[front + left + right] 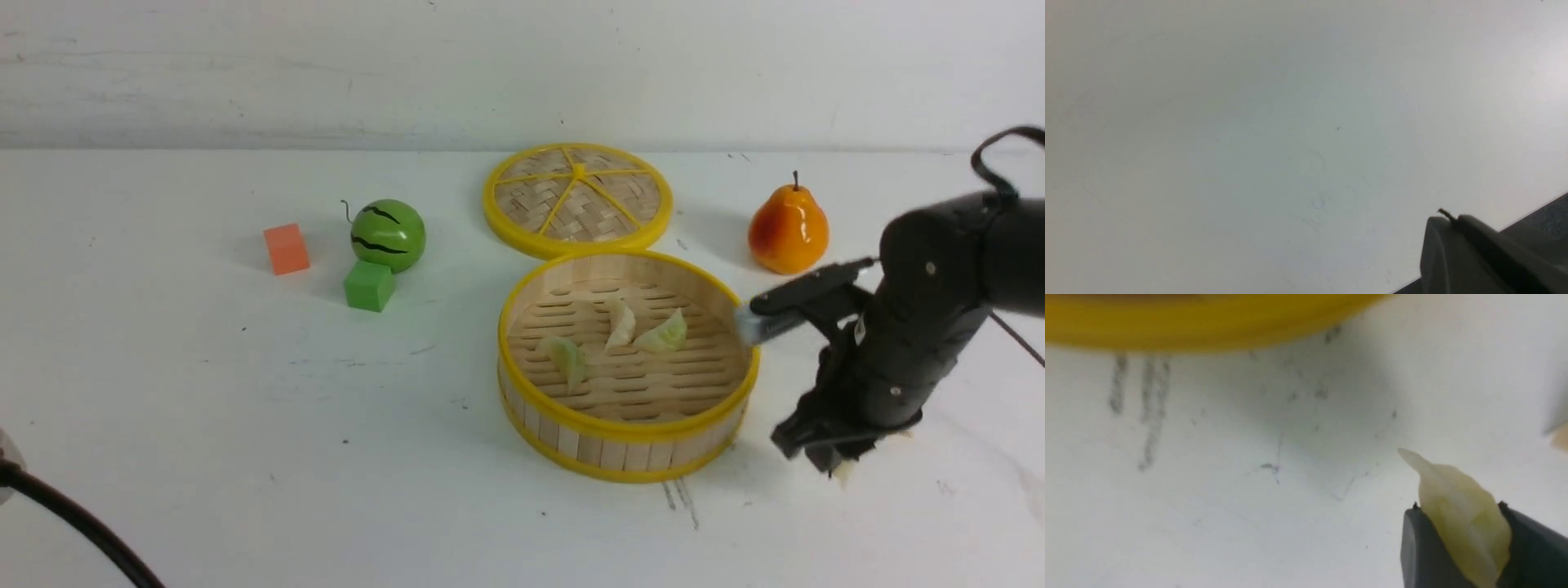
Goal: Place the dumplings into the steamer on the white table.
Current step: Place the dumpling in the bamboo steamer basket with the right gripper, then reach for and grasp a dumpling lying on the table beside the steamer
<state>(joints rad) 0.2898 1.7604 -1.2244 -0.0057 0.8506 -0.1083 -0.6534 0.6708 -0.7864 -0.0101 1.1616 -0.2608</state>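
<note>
Two dark fingers (1419, 551) of the right gripper (1457, 516) are pinched on a pale cream dumpling (1453, 498), whose pointed tip pokes out past the jaws. In the front view the right gripper (829, 461) hangs low over the white table (245, 408), tilted downward, with the tip of the dumpling (845, 474) showing beneath it, just beside the front right wall of the steamer (624, 429) but outside it. A cream scrap (1560, 439) at the edge of the right wrist view may be another dumpling – it is too blurred to tell. Grey scuff marks (1149, 412) streak the table close to the steamer's yellow lower rim. Inside the steamer three dumplings lie on the slatted floor: one pale green (567, 359) toward the left, one cream (620, 324) near the middle and one light green (665, 333) just right of it. The flat woven lid (577, 198) lies right behind the steamer. An orange pear (788, 220) stands upright to the steamer's back right. Well to the left sit a toy watermelon (388, 235), a green cube (369, 285) touching its front, and an orange cube (286, 248) further left. The left gripper (1449, 220) has its fingers pressed together, holding nothing, over bare table – it is out of the front view.
</note>
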